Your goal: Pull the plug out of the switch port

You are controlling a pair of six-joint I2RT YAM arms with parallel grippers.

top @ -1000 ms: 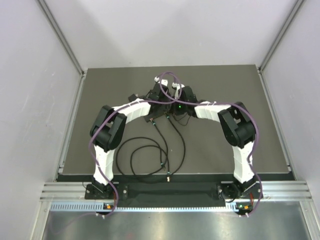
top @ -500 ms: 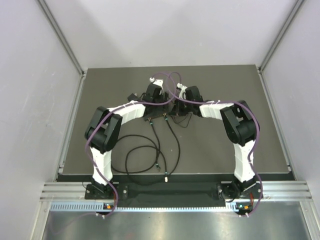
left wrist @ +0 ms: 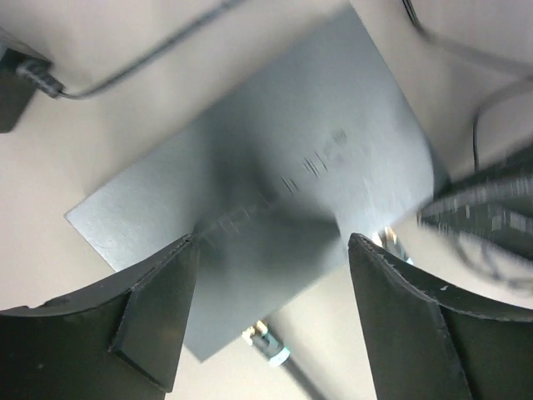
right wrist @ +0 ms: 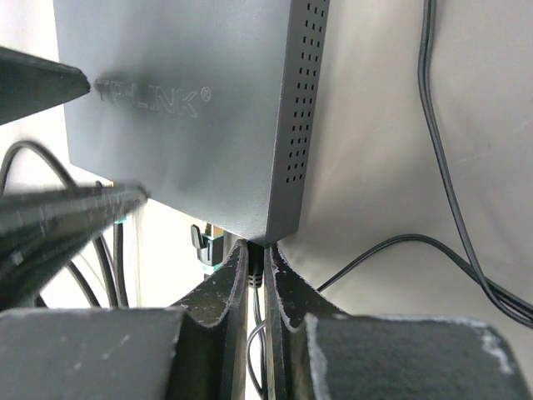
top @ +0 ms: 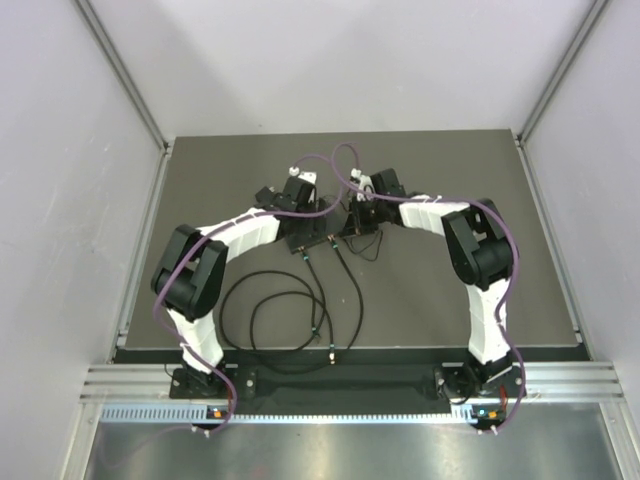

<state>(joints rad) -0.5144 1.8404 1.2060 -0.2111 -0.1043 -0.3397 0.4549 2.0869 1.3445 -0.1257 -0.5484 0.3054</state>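
L hand [left wrist: 271, 243] spread open above switch [left wrist: 283, 158]; R hand [right wrist: 258, 250] clamped on plug [right wrist: 257, 270] at switch's port edge, cables [right wrist: 440, 167] trailing across bench [right wrist: 375, 100].

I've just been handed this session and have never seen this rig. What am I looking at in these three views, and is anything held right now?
Two white jointed robot arms are bolted at the near edge of a dark table. The overhead view looks down on both; the other two come from a camera on each wrist. Under the arm tips lies the switch, a flat black box, with black cables trailing across the table. The left gripper is open, its fingers spread above the switch's top; that view is blurred. The right gripper has its fingers nearly together at the switch's socket edge, apparently pinching a plug. A second plug sits beside it.
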